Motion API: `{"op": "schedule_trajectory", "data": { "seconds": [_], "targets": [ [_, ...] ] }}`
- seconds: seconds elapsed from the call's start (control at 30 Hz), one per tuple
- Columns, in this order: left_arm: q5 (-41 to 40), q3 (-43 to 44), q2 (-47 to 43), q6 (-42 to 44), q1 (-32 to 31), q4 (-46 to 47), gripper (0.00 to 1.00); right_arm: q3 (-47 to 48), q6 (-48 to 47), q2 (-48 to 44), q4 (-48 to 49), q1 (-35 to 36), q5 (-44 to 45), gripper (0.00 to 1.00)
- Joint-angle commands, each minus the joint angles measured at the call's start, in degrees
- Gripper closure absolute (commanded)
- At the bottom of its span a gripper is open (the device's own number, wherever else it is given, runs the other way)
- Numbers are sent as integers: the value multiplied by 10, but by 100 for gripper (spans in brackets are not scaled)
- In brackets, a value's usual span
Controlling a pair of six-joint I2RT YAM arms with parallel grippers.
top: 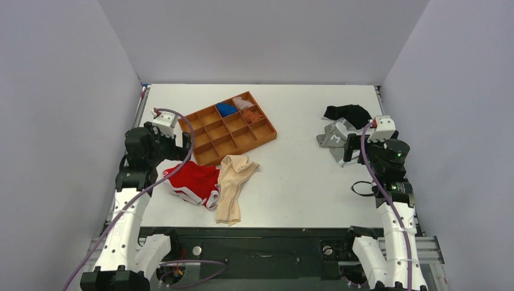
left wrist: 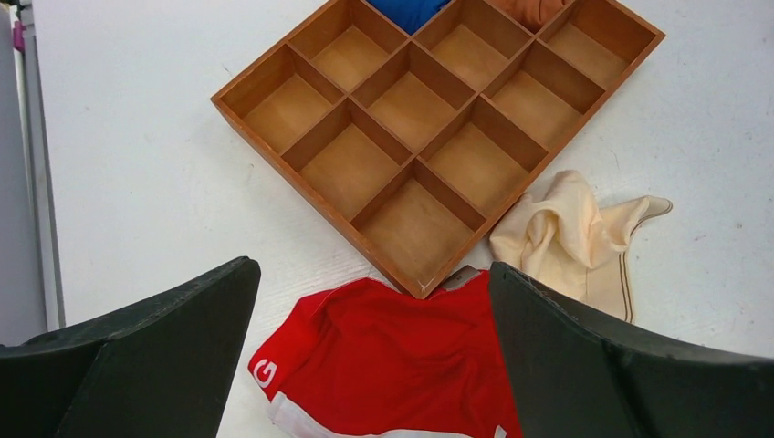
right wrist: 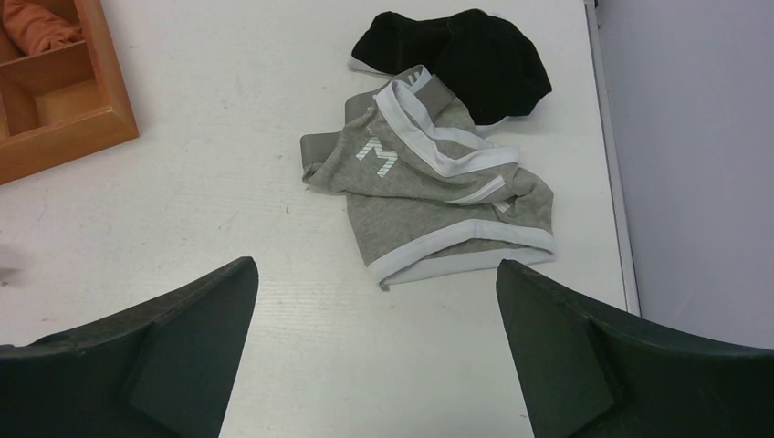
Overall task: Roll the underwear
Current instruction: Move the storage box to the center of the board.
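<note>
Underwear: the cream garment (left wrist: 570,237) lies crumpled and unrolled on the table (right wrist: 183,182), just ahead of the left gripper's right-hand finger and outside the gap between the jaws.
Left gripper (left wrist: 370,269): jaws spread wide, holding nothing, raised above the cloth.
Red garment (left wrist: 383,356): directly between and beneath the left jaws, its edge touching the underwear (the overhead view shows them lying side by side).
Tray (left wrist: 413,164): straight ahead of the left jaws, its near corner at the red garment and just beside the underwear.
Right gripper (right wrist: 374,265): jaws wide, empty. The grey garment (right wrist: 429,201) lies ahead of them and a black one (right wrist: 475,55) beyond it, with the underwear well off to their left.
Risk: a straight descent would likely pinch red cloth, since that sits between the jaws.
Risk: the touching edges could drag together.
Risk: bunched folds may roll unevenly, or the tray corner may block the fingers.
</note>
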Motion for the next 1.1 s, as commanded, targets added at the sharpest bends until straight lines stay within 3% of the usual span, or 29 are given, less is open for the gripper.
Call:
{"op": "schedule_trajectory", "data": {
  "seconds": [0.0, 0.5, 0.6, 0.87, 1.07],
  "targets": [
    [0, 47, 43, 28, -26, -6, 3, -1, -5, 0, 20, 0, -12, 0],
    [-148, 185, 345, 70, -158, -31, 0, -2, -9, 19, 18, 0, -17, 0],
    [-162, 227, 405, 79, -174, -46, 9, -1, -9, 23, 17, 0, -17, 0],
    [-213, 369, 563, 72, -188, -123, 21, 1, -12, 31, 17, 1, -13, 0],
    [-234, 354, 588, 20, -189, -136, 22, 2, -14, 34, 15, 1, -11, 0]
  ]
}}
